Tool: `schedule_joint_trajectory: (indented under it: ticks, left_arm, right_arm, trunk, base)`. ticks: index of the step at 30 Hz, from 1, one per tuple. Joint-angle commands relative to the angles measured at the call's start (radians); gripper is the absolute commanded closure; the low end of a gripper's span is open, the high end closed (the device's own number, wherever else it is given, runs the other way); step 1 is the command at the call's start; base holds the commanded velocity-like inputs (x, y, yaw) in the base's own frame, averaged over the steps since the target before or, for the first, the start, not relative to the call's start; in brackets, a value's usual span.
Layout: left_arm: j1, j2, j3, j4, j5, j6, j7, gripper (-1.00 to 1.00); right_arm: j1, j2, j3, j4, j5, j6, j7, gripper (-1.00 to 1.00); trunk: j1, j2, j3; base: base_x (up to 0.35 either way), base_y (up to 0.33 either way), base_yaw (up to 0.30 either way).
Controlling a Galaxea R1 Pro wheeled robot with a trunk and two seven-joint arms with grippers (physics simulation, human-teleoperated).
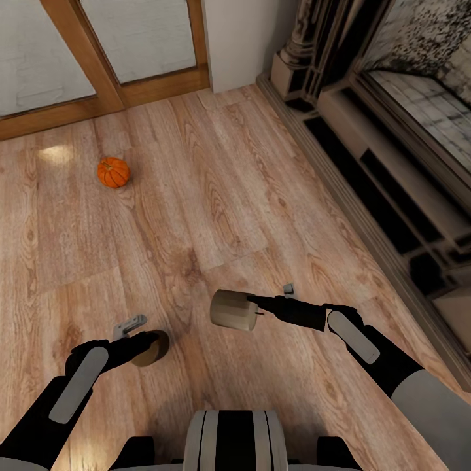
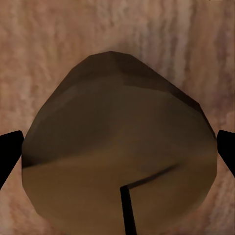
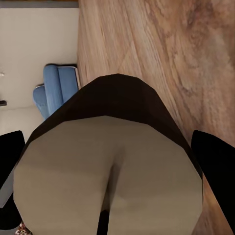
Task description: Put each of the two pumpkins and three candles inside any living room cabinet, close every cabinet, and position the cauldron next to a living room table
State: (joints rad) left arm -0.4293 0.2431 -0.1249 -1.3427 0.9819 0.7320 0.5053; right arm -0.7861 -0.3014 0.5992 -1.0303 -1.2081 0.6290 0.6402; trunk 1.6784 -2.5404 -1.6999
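Candles, 2: left gripper point(image 1: 149, 347) clasps one point(image 1: 152, 349), right gripper point(image 1: 252, 307) apparently clasps another point(image 1: 233, 310); pumpkin point(image 1: 113, 173) on floor point(image 1: 216, 196).

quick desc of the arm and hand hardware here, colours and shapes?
Both arms are matte black with an elongated light-grey inlay panel along each forearm. The right arm widens into a pale grey upper segment. The left hand and right hand have black bodies and fingers, each with a small grey metal piece.

You will find no text, label, brand, number or sign to read anywhere here: none on the floor point(image 1: 216, 196), none on the pumpkin point(image 1: 113, 172), none on either candle.
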Motion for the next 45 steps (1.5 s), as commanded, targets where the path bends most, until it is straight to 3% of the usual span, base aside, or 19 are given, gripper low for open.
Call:
schedule_joint_trajectory:
  ticks: [1,27,36,40,45]
  left_arm:
    - [0.0,0.001,-0.002,-0.001,0.009,0.001,0.01,1.0]
    - [0.0,0.002,-0.001,-0.001,0.009,0.001,0.009,1.0]
    - [0.0,0.002,-0.001,-0.006,0.011,0.002,0.009,1.0]
    - [-0.001,0.002,0.0,-0.011,0.013,0.003,0.009,1.0]
    - [-0.003,0.006,0.007,-0.01,0.021,0.007,0.009,1.0]
  right_arm:
    - [-0.001,-0.001,0.002,0.0,-0.008,0.005,-0.001,1.0]
    - [-0.001,-0.001,0.002,0.001,-0.008,0.005,-0.006,1.0]
    - [-0.001,-0.001,0.002,0.001,-0.007,0.005,-0.01,1.0]
    - [-0.001,-0.001,0.002,0.001,-0.007,0.005,-0.01,1.0]
    - [-0.001,-0.001,0.002,0.001,-0.007,0.005,-0.01,1.0]
  trunk:
    - [0.0,0.0,-0.001]
    - [0.0,0.0,-0.001]
    - [-0.004,0.002,0.034]
    - [-0.004,0.002,0.034]
    - [-0.006,0.003,0.054]
  base:
    - [0.0,0.0,0.0]
    - [0.0,0.0,0.0]
    - [0.0,0.0,0.0]
    - [0.0,0.0,0.0]
    - [0.0,0.0,0.0]
